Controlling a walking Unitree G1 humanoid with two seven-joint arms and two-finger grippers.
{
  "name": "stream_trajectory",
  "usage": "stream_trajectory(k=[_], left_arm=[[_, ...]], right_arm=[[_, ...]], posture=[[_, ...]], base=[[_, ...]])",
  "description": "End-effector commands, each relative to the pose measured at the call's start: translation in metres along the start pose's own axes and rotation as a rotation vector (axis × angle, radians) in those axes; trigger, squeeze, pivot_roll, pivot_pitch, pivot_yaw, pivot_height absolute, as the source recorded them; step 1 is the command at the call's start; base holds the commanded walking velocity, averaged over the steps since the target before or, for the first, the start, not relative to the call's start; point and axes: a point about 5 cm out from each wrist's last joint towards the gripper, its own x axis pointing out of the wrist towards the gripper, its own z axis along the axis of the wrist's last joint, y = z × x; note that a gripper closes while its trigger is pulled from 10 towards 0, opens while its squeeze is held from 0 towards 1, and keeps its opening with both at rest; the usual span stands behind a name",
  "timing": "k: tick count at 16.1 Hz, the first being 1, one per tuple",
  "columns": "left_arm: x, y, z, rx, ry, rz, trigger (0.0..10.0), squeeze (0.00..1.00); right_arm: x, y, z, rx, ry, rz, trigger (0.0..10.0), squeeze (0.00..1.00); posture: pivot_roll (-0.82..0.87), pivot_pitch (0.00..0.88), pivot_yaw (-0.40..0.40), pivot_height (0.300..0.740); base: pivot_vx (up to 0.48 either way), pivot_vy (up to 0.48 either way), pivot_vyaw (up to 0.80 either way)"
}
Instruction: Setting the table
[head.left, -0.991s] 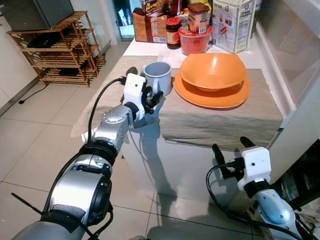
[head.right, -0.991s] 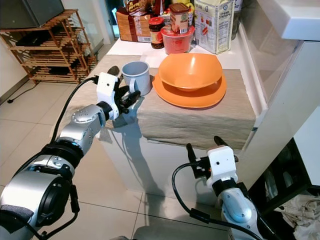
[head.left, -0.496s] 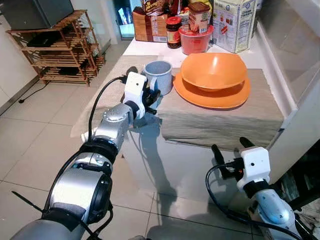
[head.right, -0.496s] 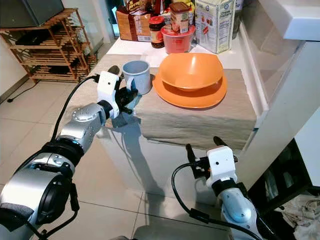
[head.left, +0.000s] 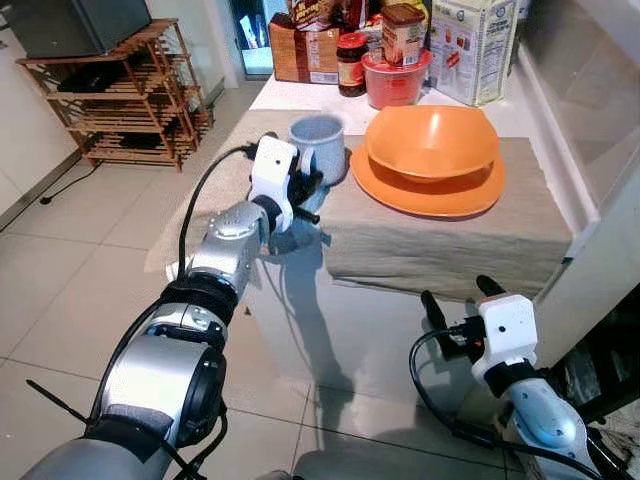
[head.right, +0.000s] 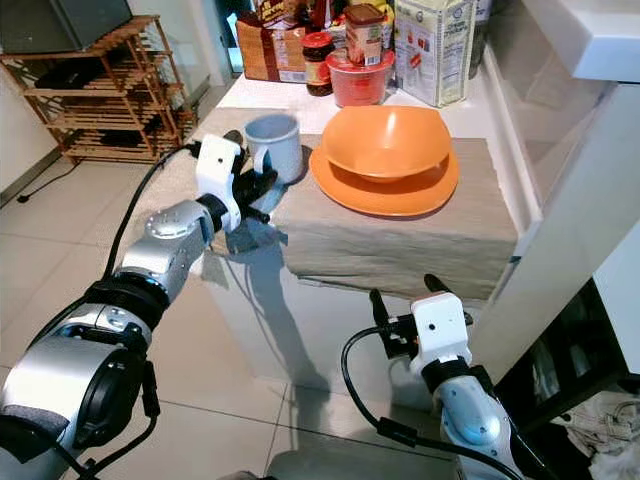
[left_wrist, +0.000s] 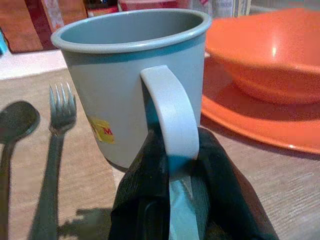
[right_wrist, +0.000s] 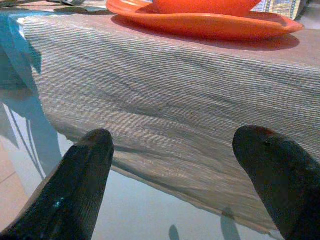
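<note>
Now | left gripper (left_wrist: 172, 175) jaws clamped on grey mug (left_wrist: 132, 75) handle | right gripper (right_wrist: 185, 175) jaws apart | orange bowl (head.left: 430, 140) sits on orange plate (head.left: 425, 195)

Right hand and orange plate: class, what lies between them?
The hanging front edge of the beige table runner lies between the open right hand and the orange plate above; the right wrist view shows it.

Left arm stretched forward and up, silver forearm angled toward the near left edge of the table; left gripper (head.left: 303, 190) with black fingers (left_wrist: 150, 165) pinched together on the mug's handle (left_wrist: 170, 120) (white wrist block just behind). Right arm low, below the table's front edge; right gripper (head.left: 458, 300) pointing forward, fingers (right_wrist: 82, 175) spread wide apart, holding nothing
</note>
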Motion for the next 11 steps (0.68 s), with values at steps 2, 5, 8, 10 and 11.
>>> stream_trajectory(k=[2,5,8,10,11], left_arm=[[-0.003,0.006,0.010,0.047,-0.057,0.015,0.0,0.00],[-0.005,0.003,0.027,0.072,-0.143,-0.005,0.0,0.00],[-0.013,-0.002,0.042,0.060,-0.228,-0.061,0.0,0.00],[-0.022,-0.003,0.048,0.083,-0.260,-0.068,0.0,0.00],[-0.030,-0.004,0.050,0.097,-0.273,-0.071,0.0,0.00]], right_arm=[[0.003,0.003,-0.001,-0.003,0.001,0.019,10.0,0.00],[0.004,0.003,-0.001,-0.001,-0.003,0.014,10.0,0.00],[0.009,0.003,0.000,0.002,-0.010,0.011,10.0,0.00],[0.012,0.003,0.000,0.004,-0.014,0.012,10.0,0.00],[0.015,0.004,0.000,0.004,-0.017,0.017,10.0,0.00]], posture=[[-0.14,0.000,0.115,0.740],[-0.13,0.000,0.112,0.740],[-0.11,0.000,0.112,0.740],[-0.10,0.000,0.108,0.740],[-0.09,0.000,0.107,0.740]], base=[[0.000,0.000,0.00],[0.000,0.000,0.00],[0.000,0.000,0.00],[0.000,0.000,0.00],[0.000,0.000,0.00]])
